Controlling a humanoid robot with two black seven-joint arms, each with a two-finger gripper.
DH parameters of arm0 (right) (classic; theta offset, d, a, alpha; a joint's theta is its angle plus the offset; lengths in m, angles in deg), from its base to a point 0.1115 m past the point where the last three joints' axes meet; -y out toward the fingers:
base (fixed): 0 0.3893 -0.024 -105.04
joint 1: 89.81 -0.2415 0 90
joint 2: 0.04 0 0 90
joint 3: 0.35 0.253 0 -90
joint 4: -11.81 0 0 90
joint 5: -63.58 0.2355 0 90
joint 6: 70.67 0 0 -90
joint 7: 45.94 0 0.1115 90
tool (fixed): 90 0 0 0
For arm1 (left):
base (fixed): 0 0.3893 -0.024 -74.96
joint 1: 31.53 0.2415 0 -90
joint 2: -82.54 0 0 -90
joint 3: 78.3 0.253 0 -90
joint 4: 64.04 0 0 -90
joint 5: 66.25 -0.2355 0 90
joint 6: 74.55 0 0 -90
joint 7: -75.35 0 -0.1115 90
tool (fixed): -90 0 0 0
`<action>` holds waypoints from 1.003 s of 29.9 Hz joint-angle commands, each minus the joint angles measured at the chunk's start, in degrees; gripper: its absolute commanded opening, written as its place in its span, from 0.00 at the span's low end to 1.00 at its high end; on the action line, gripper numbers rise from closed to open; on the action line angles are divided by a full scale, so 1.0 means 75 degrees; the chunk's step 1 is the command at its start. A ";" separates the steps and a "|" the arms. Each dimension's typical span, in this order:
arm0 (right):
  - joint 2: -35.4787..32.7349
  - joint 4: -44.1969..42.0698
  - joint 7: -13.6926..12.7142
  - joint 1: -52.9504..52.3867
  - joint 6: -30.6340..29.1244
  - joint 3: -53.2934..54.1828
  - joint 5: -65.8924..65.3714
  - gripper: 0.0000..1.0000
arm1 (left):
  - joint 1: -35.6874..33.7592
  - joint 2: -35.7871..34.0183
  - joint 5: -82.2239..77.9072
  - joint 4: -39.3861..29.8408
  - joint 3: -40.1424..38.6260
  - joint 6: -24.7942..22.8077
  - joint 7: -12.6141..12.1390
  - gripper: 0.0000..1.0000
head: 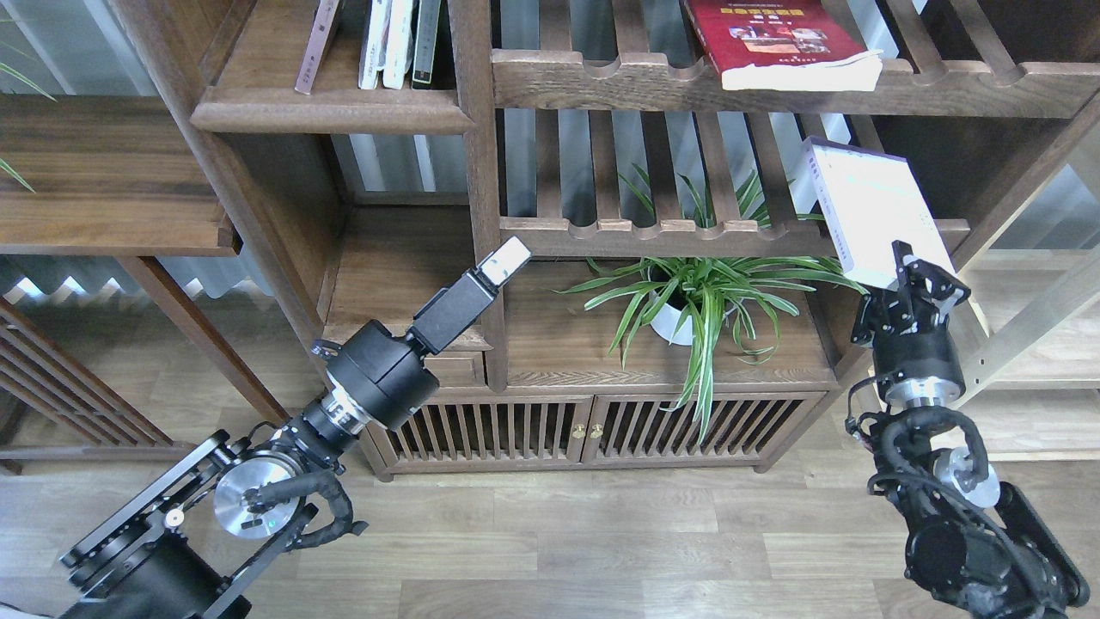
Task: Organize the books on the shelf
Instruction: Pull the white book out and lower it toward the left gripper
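Observation:
My right gripper (924, 273) is shut on the lower corner of the white book with the pale lavender edge (872, 211). It holds the book tilted in the air, in front of the right end of the lower slatted shelf (653, 234). The red book with yellow title and photos (773, 39) lies flat on the upper slatted shelf. The solid dark-brown shelf (331, 112) is at the top left; a thin mauve-spined book (318, 43) leans there beside several upright books (397, 43). My left gripper (503, 258) is empty and seen edge-on by the centre post.
A potted spider plant (687, 301) stands on the cabinet top under the slatted shelf. The low cabinet (584, 430) has slatted doors. A wooden post (481, 172) divides the bookcase. Another broad wooden shelf (112, 172) juts out at the left.

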 commanded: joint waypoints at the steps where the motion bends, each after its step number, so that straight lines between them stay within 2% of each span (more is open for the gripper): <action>1: 0.0053 0.0326 -0.0173 0.0267 -0.0213 -0.0051 0.0013 0.07 | 0.0040 0.0163 0.0266 0.0348 -0.0056 -0.0036 0.0070 0.99; 4: 0.0077 0.0561 -0.0302 0.0524 -0.0459 -0.0284 0.0013 0.07 | 0.0029 0.0421 0.0430 0.0619 -0.0255 -0.0024 0.0023 0.99; 9: 0.0077 0.0760 -0.0303 0.0818 -0.1111 -0.1069 0.0013 0.07 | 0.0052 0.0480 0.0805 0.0654 -0.0209 0.0034 -0.0024 0.99; 16: 0.0147 0.1065 -0.0291 0.0830 -0.1111 -0.1855 0.0002 0.08 | 0.0111 0.0480 0.0923 0.0607 -0.0127 0.0116 -0.0117 0.99; 17: 0.0147 0.1100 -0.0291 0.0830 -0.1111 -0.1948 0.0002 0.08 | 0.0111 0.0480 0.0969 0.0596 -0.0115 0.0116 -0.0211 0.99; 21: 0.0170 0.1124 -0.0291 0.0783 -0.1111 -0.2323 0.0002 0.11 | 0.0111 0.0457 0.1565 0.0549 -0.0033 0.0105 -0.1006 0.99; 22: 0.0217 0.1135 -0.0291 0.0783 -0.1111 -0.2405 0.0002 0.11 | 0.0087 0.0457 0.1730 0.0560 -0.0045 0.0105 -0.1113 0.99; 30: 0.0311 0.1229 -0.0291 0.0818 -0.1111 -0.3272 -0.0069 0.06 | 0.0040 0.0317 0.2177 0.0642 -0.0174 0.0105 -0.1254 0.99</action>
